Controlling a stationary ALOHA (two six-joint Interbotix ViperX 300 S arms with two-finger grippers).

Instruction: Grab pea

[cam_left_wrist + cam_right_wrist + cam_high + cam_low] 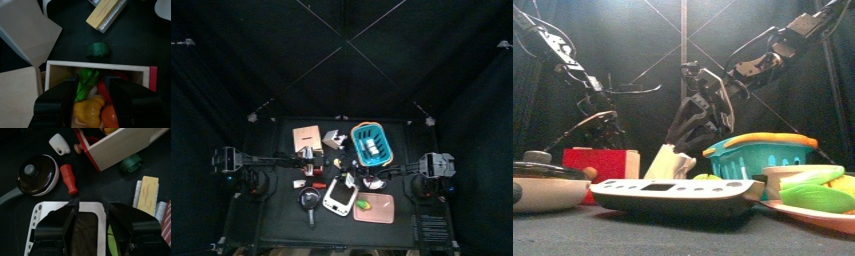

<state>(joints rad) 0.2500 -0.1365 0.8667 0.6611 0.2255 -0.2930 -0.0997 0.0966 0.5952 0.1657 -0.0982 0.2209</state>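
The left gripper (88,97) hangs with jaws spread wide over an open red-edged box (100,65) of toy food, framing the green pea (87,82) lying inside, positioned for a straight descent. The right gripper (92,223), jaws narrow and empty, rests above a white toy induction cooktop.

Pea (98,50): I see it only in the left wrist view; too small to find from above.
Wooden box (100,66): my left claw (92,100) covers its lower contents.
Frying pan (33,174): handle cut off by the edge.
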